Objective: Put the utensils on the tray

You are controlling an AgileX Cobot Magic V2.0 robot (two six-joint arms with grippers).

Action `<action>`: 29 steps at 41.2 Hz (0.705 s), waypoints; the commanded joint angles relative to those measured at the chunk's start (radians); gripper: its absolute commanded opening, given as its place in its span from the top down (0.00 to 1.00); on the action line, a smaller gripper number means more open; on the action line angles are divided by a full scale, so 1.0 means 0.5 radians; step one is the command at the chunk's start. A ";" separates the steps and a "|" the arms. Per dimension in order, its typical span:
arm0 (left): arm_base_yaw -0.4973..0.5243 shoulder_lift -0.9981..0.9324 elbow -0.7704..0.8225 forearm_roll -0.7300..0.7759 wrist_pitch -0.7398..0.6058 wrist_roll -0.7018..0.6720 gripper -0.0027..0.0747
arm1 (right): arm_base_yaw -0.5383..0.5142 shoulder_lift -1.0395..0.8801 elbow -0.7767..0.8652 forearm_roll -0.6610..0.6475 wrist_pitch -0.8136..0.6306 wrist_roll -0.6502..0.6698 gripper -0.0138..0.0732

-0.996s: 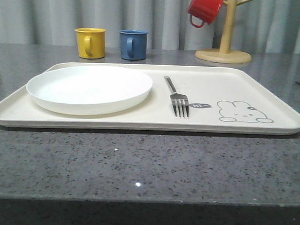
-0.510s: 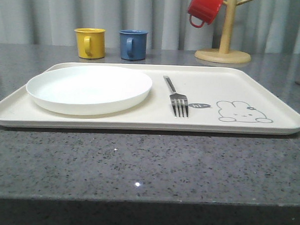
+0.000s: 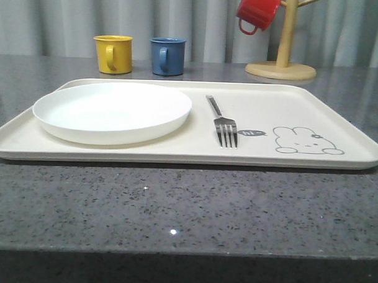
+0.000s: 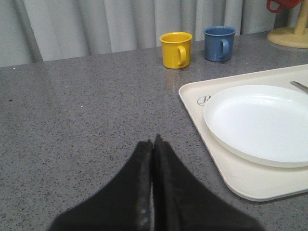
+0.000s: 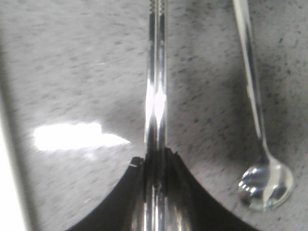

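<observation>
The cream tray lies across the table in the front view, carrying the white plate on its left part and the silver fork near its middle. In the right wrist view my right gripper is shut on the pair of metal chopsticks, which run straight out from the fingers over the grey table. The long-handled spoon lies on the table beside them. My left gripper is shut with nothing in it, over bare table beside the tray and plate.
A yellow mug and a blue mug stand behind the tray. A red mug hangs on the wooden mug stand at the back right. The grey stone table stretches in front of the tray.
</observation>
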 commanded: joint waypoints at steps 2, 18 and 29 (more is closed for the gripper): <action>0.007 0.016 -0.054 -0.026 -0.168 -0.023 0.99 | 0.148 -0.178 -0.053 0.036 -0.002 0.077 0.77; 0.007 0.016 -0.054 -0.026 -0.168 -0.023 0.99 | 0.802 -0.013 -0.314 0.067 -0.076 0.384 0.77; 0.007 0.016 -0.054 -0.026 -0.168 -0.023 0.99 | 0.902 0.220 -0.432 0.070 -0.058 0.555 0.77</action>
